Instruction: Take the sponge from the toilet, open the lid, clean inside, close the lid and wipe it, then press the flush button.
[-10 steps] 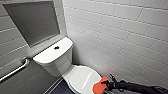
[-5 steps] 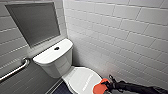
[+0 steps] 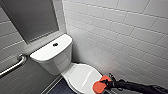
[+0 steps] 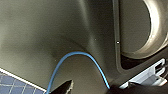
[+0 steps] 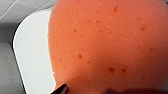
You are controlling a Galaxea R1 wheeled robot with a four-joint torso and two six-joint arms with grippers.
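Note:
The white toilet stands in the corner, with its tank (image 3: 51, 53) against the grey wall and its lid (image 3: 80, 77) down. The dark flush button (image 3: 55, 44) sits in the middle of the tank top. The orange-red sponge (image 3: 100, 85) lies at the lid's front right edge and partly overhangs it. My right gripper (image 3: 108, 84) reaches in from the lower right, open, right at the sponge. In the right wrist view the sponge (image 5: 110, 47) looms very close, with the white lid (image 5: 32, 50) beside it. I cannot tell whether the fingers touch it. My left gripper holds nothing.
White tiled wall (image 3: 120, 40) runs close along the toilet's right side. A metal grab bar (image 3: 15, 65) is fixed to the grey wall on the left, below a dark panel (image 3: 32, 20). Dark blue floor tiles (image 3: 58, 89) lie beside the bowl. A blue cable (image 4: 80, 56) curves across the left wrist view.
The whole picture has shifted very slightly. The right arm stays by the sponge, and nothing has been taken hold of or let go.

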